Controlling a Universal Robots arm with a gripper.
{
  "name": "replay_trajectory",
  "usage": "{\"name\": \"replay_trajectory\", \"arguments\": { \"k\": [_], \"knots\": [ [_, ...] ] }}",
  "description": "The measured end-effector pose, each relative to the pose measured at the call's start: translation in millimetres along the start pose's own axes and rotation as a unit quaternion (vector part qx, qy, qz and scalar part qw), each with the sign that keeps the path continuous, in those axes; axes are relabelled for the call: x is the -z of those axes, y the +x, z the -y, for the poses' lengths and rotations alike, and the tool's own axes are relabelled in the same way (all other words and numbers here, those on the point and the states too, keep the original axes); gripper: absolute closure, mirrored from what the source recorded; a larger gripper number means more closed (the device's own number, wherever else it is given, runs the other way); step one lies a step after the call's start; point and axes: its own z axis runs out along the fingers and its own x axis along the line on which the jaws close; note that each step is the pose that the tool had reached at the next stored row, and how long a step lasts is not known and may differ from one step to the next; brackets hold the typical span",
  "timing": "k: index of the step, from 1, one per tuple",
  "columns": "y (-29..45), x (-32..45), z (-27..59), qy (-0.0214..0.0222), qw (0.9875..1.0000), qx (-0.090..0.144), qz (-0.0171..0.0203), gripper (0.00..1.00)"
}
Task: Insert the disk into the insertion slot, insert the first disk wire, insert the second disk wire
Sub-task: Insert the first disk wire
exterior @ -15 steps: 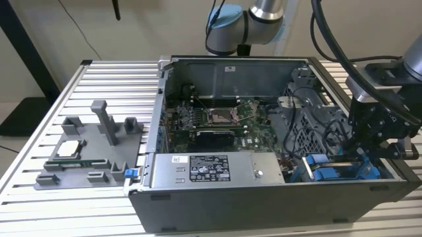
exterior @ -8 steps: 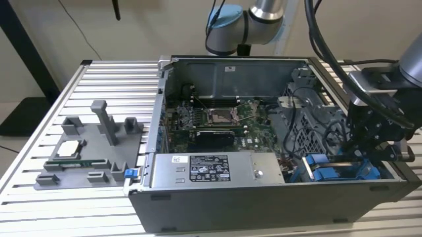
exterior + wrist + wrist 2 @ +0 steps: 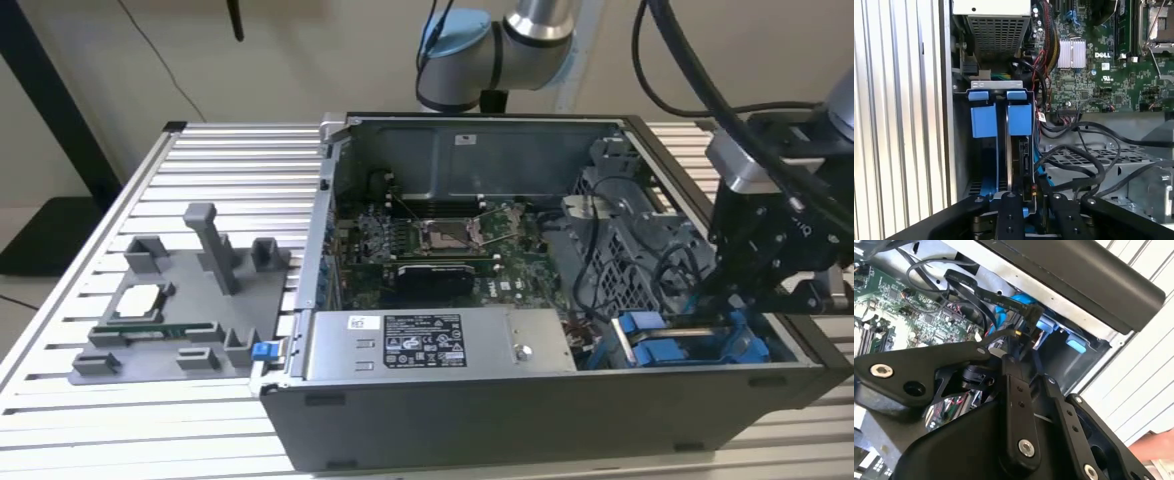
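**A:** What lay to the exterior view's left of the computer case [image 3: 534, 410]?

**B:** A grey fixture [image 3: 200, 300] sat on the slatted table [image 3: 160, 440], just beside the case. A processor chip [image 3: 140, 300] and a memory stick [image 3: 154, 331] lay on it.

**A:** And inside the case?

**B:** The case lay open on its side. The motherboard [image 3: 441, 240] was flat on its floor. The power-supply box [image 3: 427, 345] sat against the case wall nearest the camera.

**A:** Where was the disk?

**B:** In the case's near corner at the exterior view's right. The first wrist view showed the disk [image 3: 1023, 155] standing on edge in the insertion slot [image 3: 674, 350], clipped in its blue carrier [image 3: 1020, 120]. A second blue carrier [image 3: 985, 120] sat just beside it, closer to the case wall.

**A:** And the gripper?

**B:** The gripper [image 3: 731, 298] hung over that same corner of the case, just above the disk. In both wrist views a black wire plug [image 3: 1029, 320] [image 3: 1028, 187] was right at its tip, close to the disk's end. I could not tell whether the gripper was open or clamped on that plug.
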Motion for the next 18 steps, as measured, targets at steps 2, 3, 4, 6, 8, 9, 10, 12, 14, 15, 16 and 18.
{"name": "replay_trajectory", "arguments": {
  "k": [2, 3, 4, 6, 8, 9, 10, 12, 14, 15, 16, 18],
  "knots": [
    [-0.4, 5.1, -0.5, 0.0000, 1.0000, 0.000, -0.0002, 0.00],
    [-0.6, 7.4, -0.8, 0.0000, 1.0000, 0.000, -0.0001, 0.00],
    [-0.9, 9.7, -0.9, 0.0000, 1.0000, -0.001, -0.0001, 0.00],
    [-1.4, 14.5, -1.1, 0.0000, 1.0000, -0.001, 0.0000, 0.00],
    [-1.7, 18.7, -1.4, 0.0001, 1.0000, -0.002, -0.0002, 0.00],
    [-1.9, 20.9, -1.5, 0.0001, 1.0000, -0.002, 0.0000, 0.00],
    [-2.1, 23.1, -1.6, 0.0001, 1.0000, -0.002, -0.0001, 0.00],
    [-2.2, 24.3, -1.6, 0.0001, 1.0000, -0.002, 0.0000, 0.00],
    [-2.2, 24.3, -1.6, 0.0001, 1.0000, -0.002, 0.0000, 0.00],
    [-2.2, 24.3, -1.6, 0.0001, 1.0000, -0.002, 0.0000, 0.00],
    [-2.2, 24.4, -1.7, 0.0001, 1.0000, -0.002, 0.0000, 0.00],
    [-2.4, 24.5, -0.9, 0.0001, 1.0000, -0.002, -0.0002, 0.00]
  ]
}}
